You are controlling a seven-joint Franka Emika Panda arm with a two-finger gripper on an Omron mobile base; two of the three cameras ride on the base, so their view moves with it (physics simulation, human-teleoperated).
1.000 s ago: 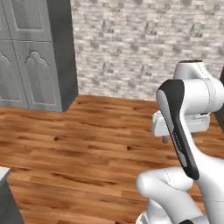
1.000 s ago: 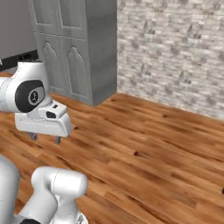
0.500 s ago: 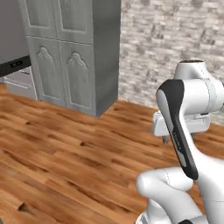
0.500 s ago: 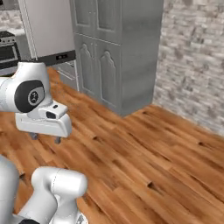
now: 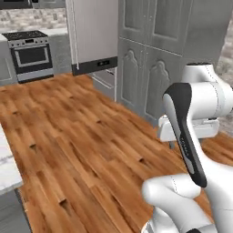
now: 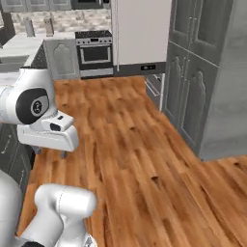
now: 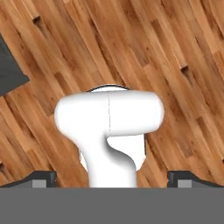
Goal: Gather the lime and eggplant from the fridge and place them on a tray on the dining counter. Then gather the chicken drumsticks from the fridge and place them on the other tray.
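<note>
The fridge (image 5: 93,32) stands shut at the back, a tall pale front with a dark strip low down; it is at the top middle of the right base view (image 6: 140,31). The lime, the eggplant, the chicken drumsticks and the trays are out of view. My gripper (image 6: 50,153) hangs folded in close over my base, pointing down at the wooden floor, far from the fridge. It sits at the right of the left base view (image 5: 182,141). In the hand view the gripper (image 7: 112,179) is open, its fingertips (image 7: 41,177) wide apart and holding nothing.
A stove (image 5: 29,57) with an oven door stands left of the fridge. Tall grey cabinets (image 5: 154,50) rise to its right, close to my arm. A white marble counter corner (image 5: 7,164) juts in at the left. Open wooden floor (image 6: 125,144) lies between me and the fridge.
The whole picture has swung: the stone wall has mostly left the views and the fridge and stove have come in. The arm keeps its folded pose and the gripper stays open.
</note>
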